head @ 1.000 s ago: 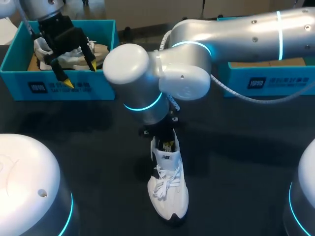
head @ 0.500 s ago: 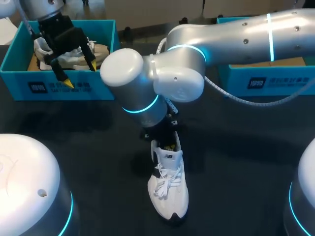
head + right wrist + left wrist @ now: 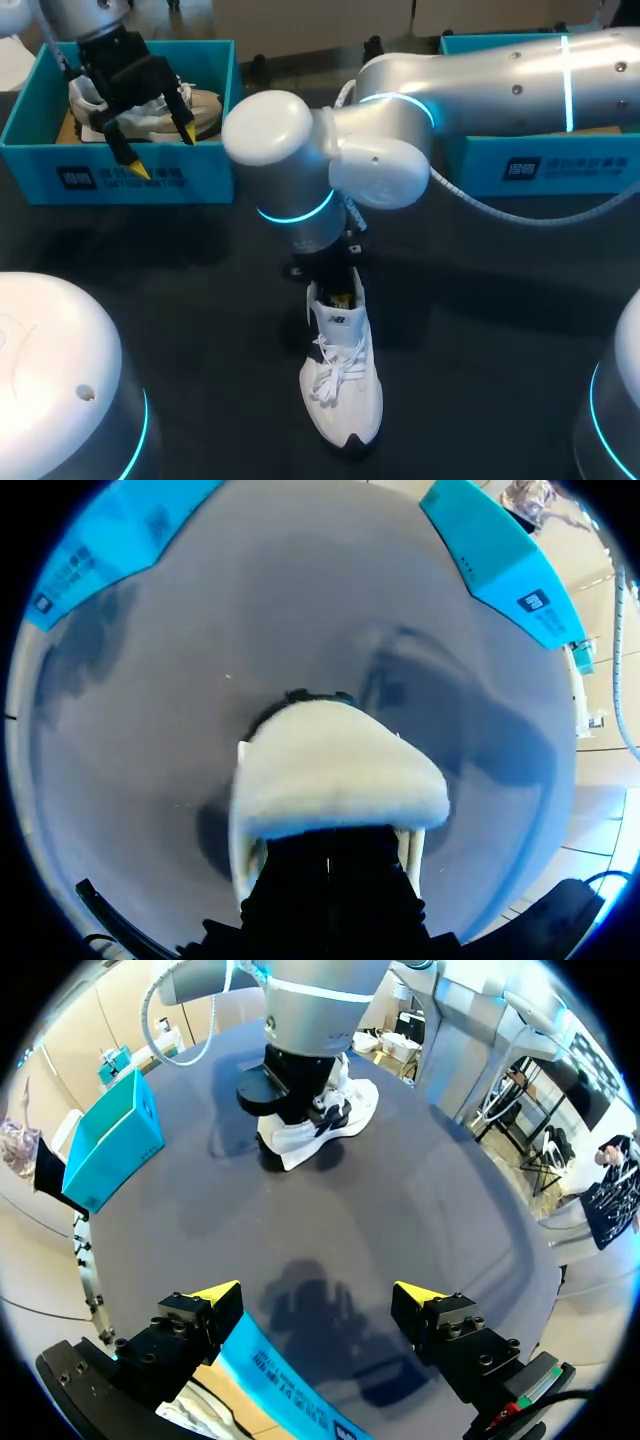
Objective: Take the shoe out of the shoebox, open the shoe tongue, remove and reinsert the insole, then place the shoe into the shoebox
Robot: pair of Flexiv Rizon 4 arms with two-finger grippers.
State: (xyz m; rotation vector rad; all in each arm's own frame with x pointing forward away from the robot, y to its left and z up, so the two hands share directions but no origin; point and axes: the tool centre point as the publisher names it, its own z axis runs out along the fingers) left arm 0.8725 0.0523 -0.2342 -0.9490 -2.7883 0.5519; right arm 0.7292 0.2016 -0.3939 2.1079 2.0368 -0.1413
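Note:
A white shoe [image 3: 342,385] stands on the dark table, toe toward me. My right gripper [image 3: 342,293] comes straight down into its opening behind the tongue [image 3: 340,785]. Its fingertips are sunk in the dark inside of the shoe, so what they touch is hidden. My left gripper [image 3: 163,150] hangs open over the front wall of the left blue shoebox [image 3: 120,178], nothing between its fingers [image 3: 215,1292]. A second pale shoe [image 3: 175,118] lies in that box. From the left wrist, the white shoe [image 3: 325,1125] sits far ahead under the right arm.
A second blue shoebox [image 3: 540,160] stands at the back right, behind my right arm. My right arm's thick elbow [image 3: 300,170] hangs over the table's middle. Two white round robot bases [image 3: 60,380] sit at the near corners.
My right arm's wrist and elbow swung a little left, then back right, with the gripper staying in the shoe. The shoe and my left arm have not moved.

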